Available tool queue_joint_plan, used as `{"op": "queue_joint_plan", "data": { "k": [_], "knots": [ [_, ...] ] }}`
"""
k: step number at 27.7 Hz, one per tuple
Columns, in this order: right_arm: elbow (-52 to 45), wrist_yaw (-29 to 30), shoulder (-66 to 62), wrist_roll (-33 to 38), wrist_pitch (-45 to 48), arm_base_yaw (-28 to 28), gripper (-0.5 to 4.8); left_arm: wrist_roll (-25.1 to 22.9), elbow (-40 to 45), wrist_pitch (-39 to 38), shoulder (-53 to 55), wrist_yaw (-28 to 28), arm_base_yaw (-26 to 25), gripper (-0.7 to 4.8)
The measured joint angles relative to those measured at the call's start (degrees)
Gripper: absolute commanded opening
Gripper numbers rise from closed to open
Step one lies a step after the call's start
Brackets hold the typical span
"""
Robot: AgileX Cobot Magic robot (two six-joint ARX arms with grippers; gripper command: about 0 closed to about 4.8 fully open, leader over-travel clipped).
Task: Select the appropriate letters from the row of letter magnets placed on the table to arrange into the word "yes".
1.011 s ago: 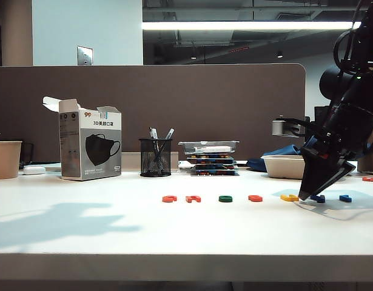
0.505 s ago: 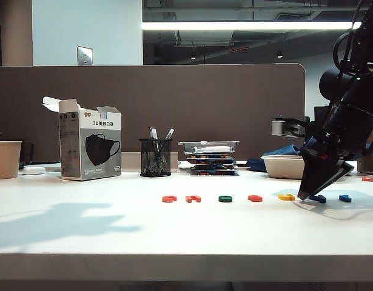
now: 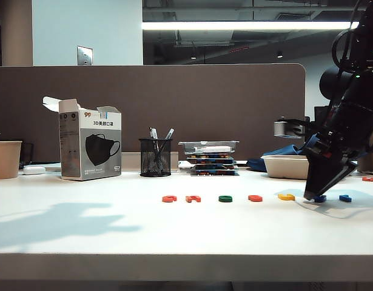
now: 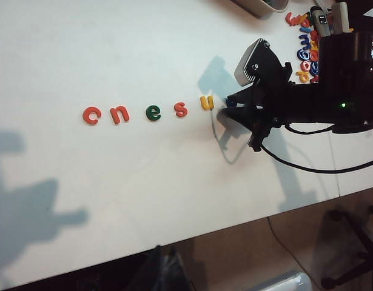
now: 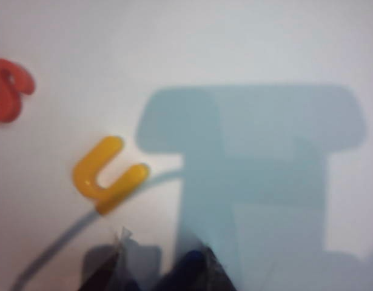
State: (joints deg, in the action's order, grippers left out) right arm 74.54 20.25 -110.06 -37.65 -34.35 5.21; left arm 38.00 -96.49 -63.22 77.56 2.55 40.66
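The row of letter magnets lies on the white table (image 3: 113, 236). The green e (image 3: 225, 198) (image 4: 153, 113) and the red s (image 3: 255, 197) (image 4: 181, 110) (image 5: 7, 91) lie mid-row. My right gripper (image 3: 313, 197) (image 4: 231, 104) (image 5: 159, 264) points down at the dark blue y (image 3: 320, 198) (image 5: 192, 260). The y lies on the table between the fingertips, against one finger, with a gap to the other. My left gripper (image 4: 167, 270) is a dark blur beyond the table's front edge and holds nothing that I can see.
Two red-orange letters (image 3: 168, 198) (image 3: 193, 198) lie at the row's left, a yellow u (image 3: 286, 196) (image 5: 107, 176) beside the y, and a blue letter (image 3: 345, 197) at the right end. At the back stand a mask box (image 3: 89, 147), a pen cup (image 3: 155, 157), stacked trays (image 3: 210, 159) and a white bin (image 3: 284, 166).
My right gripper has shifted a little right, away from the yellow u and over the dark blue y. Its fingers have narrowed. The letters have stayed in the row.
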Motion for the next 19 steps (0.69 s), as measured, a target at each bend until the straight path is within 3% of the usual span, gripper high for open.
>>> {"op": "queue_joint_plan", "data": {
  "k": [19],
  "knots": [
    [2.1, -0.1, -0.1, 0.0, -1.8, -1.2, 1.66, 0.0, 0.0, 0.0, 0.0, 0.0, 0.0, -0.05]
  ]
}}
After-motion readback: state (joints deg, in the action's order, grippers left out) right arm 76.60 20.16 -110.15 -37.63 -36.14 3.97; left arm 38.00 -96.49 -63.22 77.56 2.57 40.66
